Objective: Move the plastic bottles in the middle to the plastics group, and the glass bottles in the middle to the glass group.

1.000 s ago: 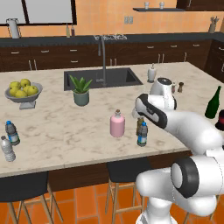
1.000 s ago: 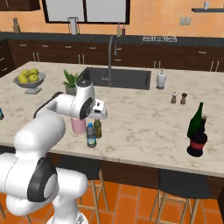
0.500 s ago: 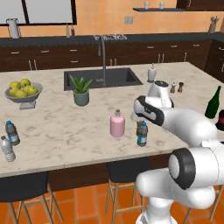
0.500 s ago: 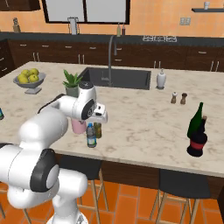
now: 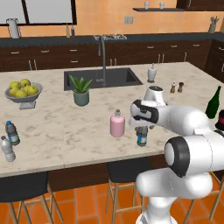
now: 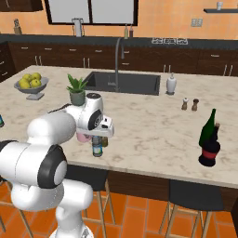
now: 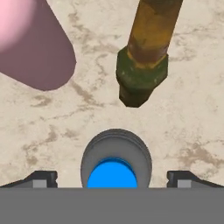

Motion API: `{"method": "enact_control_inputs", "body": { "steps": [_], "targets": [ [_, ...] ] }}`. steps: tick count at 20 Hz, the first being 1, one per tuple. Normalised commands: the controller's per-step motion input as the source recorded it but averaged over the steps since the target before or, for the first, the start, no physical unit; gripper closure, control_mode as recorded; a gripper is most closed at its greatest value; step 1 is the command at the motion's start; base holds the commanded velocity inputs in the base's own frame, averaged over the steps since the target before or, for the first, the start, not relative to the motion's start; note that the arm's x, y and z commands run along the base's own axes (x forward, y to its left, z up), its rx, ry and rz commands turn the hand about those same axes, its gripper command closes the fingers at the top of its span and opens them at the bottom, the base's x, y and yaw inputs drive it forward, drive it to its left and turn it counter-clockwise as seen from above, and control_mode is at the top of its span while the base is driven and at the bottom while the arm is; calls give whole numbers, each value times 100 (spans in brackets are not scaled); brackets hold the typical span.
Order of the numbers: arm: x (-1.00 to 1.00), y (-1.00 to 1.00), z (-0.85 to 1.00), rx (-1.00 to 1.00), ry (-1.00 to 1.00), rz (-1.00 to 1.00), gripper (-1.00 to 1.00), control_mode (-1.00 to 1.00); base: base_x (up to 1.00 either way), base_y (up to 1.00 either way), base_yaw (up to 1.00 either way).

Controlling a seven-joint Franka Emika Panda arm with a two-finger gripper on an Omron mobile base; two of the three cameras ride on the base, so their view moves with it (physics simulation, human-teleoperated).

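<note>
Marble counter (image 5: 65, 131), blue-labelled water bottle (image 5: 141, 137)

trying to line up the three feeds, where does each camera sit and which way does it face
Left base view: behind the arm on its left, facing forward and down over the island; white arm rises lower right, end effector above the small water bottle beside the pink bottle.
Right base view: behind on the right; arm rises lower left, green wine bottle at right.
Hand view: looks straight down on the blue cap between the fingertips.
Shared: both base views show the sink and fruit bowl.
</note>
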Motion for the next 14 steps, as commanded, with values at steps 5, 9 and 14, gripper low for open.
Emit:
{"method": "enact_control_inputs", "body": {
  "steps": [5, 9, 14],
  "targets": [
    [6, 0, -30, 0, 1, 0, -100, -100, 0, 0, 0],
    [-14, 1, -39, 0, 3, 0, -100, -100, 0, 0, 0],
    [-28, 1, -31, 2, 4, 2, 100, -100, 0, 0, 0]
  ]
}}
